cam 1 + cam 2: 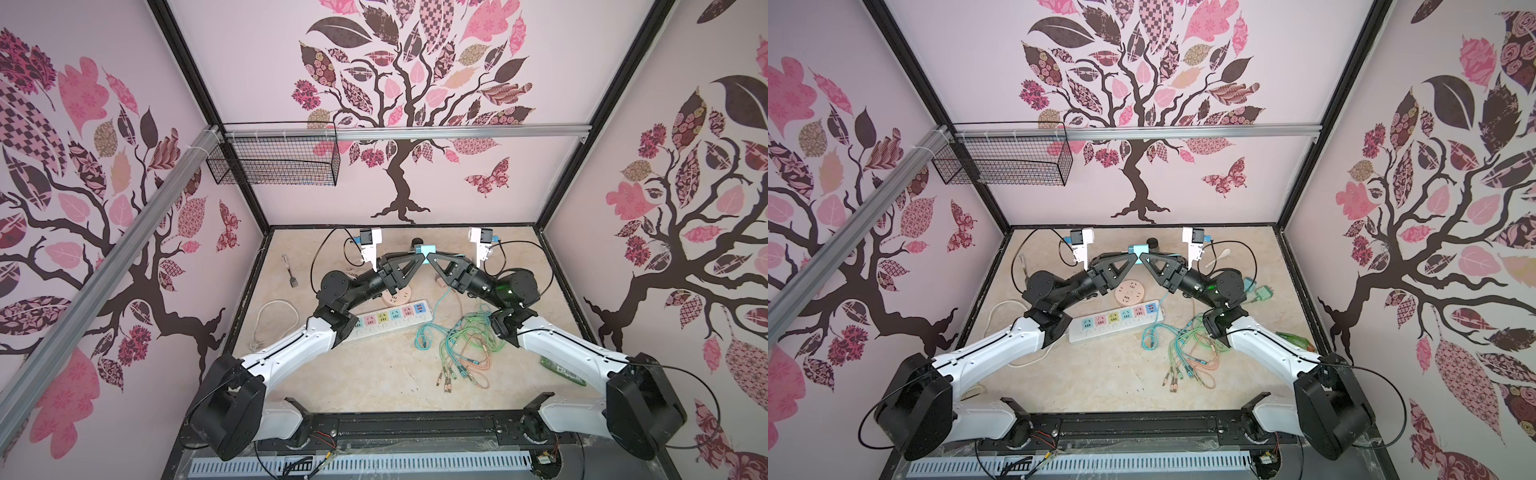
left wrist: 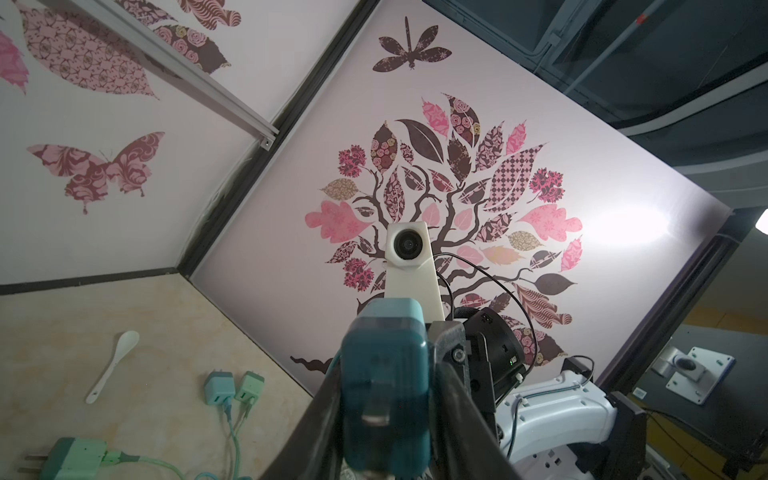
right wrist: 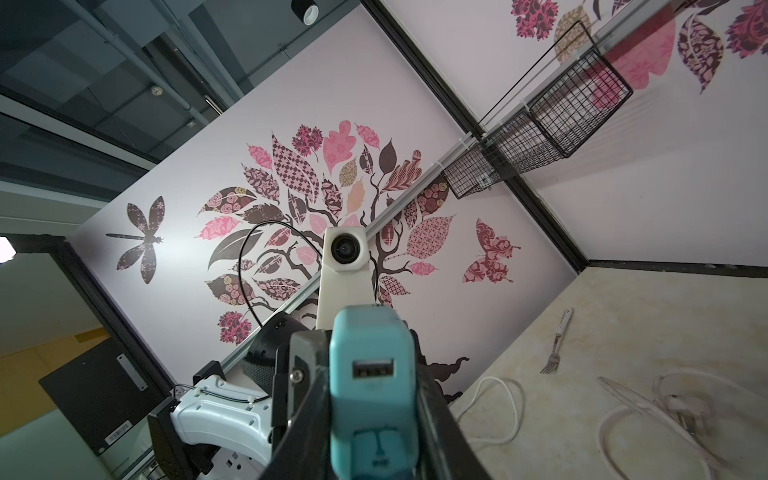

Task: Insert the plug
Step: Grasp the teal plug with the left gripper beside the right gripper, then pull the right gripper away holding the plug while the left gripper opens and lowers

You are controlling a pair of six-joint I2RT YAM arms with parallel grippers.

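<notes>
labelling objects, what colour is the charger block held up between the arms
The charger block is teal blue, clearest in the right wrist view.

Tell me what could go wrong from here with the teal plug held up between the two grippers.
1. The teal plug hangs in the air between the left gripper and the right gripper, well above the power strip. If either lets go before the other grips firmly, it may drop or twist.
2. Its cable appears to run down into the cable tangle beside the right arm; moving the plug to a socket could drag or snag it.
</notes>
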